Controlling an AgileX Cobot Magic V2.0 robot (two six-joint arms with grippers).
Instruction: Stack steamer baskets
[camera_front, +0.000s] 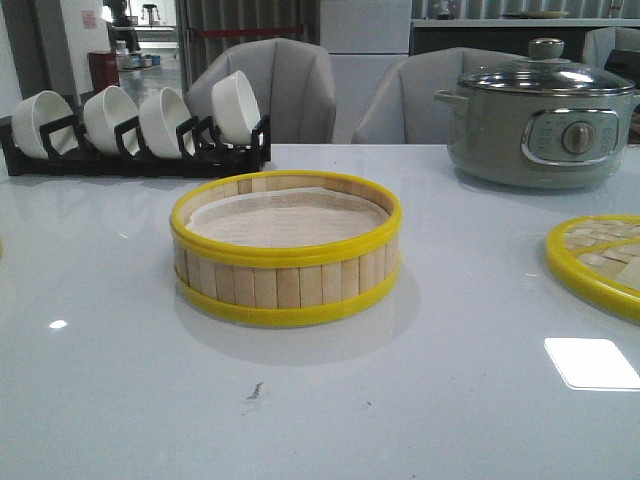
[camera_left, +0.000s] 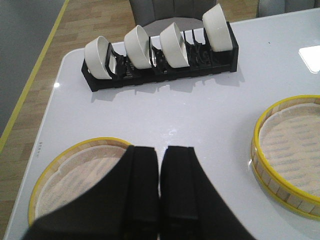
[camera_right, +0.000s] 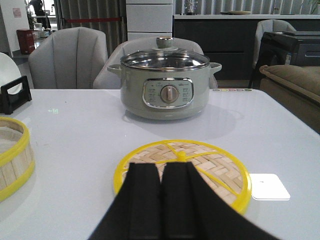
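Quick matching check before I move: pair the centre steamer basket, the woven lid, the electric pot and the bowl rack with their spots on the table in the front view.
Things:
1. steamer basket
2. woven lid
3. electric pot
4. bowl rack

Places:
A. far left
B. far right
C. centre
D. right edge, nearer the robot than the pot

Pairs: 1-C, 2-D, 3-B, 4-A

I note a black rack (camera_front: 135, 150) of four white bowls (camera_front: 236, 106) far left, green electric pot (camera_front: 540, 120) far right, woven lid (camera_front: 600, 262) at right edge, grey chairs (camera_front: 275, 90) beyond the white table (camera_front: 440, 400).
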